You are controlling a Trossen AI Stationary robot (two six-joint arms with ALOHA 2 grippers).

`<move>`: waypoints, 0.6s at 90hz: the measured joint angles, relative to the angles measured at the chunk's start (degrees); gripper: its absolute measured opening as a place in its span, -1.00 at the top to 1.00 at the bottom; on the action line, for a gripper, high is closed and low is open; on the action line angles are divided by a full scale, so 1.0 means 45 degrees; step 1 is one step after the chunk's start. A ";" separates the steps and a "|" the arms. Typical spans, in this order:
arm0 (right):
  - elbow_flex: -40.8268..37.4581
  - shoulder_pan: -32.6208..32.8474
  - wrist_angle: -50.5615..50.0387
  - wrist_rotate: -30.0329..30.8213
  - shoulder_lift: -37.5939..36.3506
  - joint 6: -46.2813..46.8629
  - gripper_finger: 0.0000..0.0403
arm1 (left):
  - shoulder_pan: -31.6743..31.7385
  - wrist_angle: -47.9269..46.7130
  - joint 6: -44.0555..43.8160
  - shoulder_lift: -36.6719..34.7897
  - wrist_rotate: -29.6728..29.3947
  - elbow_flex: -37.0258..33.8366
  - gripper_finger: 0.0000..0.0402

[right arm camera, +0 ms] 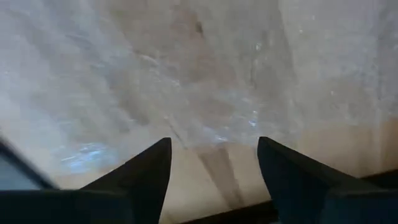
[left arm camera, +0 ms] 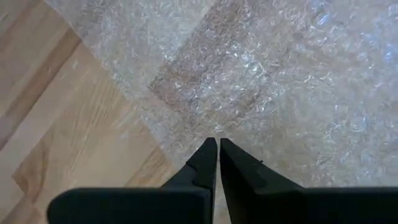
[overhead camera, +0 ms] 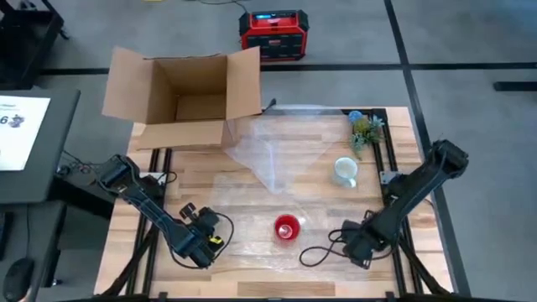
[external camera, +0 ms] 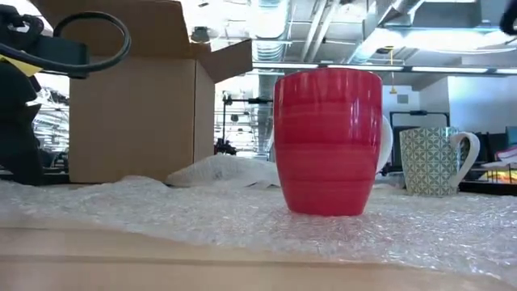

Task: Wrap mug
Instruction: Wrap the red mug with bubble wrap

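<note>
Red mug [overhead camera: 286, 227] sits upright on the bubble wrap [overhead camera: 277, 159] between both arms, closer to the right gripper [right arm camera: 214, 146], jaws spread wide over the sheet, while the left gripper [left arm camera: 217, 144] has its fingers pinched together.

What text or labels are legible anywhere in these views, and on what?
"6": on the white sheet at the left edge of the high view, cut off; the rest of its print is too small to read.
Red unit on the floor: a lit blue display, too small to read.
Red mug, patterned mug, box: no text visible.
</note>
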 joint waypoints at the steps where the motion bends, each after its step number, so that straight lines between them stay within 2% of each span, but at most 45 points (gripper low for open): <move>1: -0.0003 0.0021 -0.0006 -0.0008 0.0071 0.0000 -0.10 | 0.0000 -0.0003 0.0000 0.0000 0.0000 0.0000 1.00; 43: 0.0028 0.0294 0.0725 -0.0014 0.1711 -0.0489 0.18 | 0.0000 -0.0075 -0.0030 0.0000 0.0000 0.0000 1.00; 54: 0.0069 0.0206 0.0770 -0.0006 0.1925 -0.0967 0.27 | -0.0045 -0.1179 -0.0693 -0.0230 0.0000 0.0005 1.00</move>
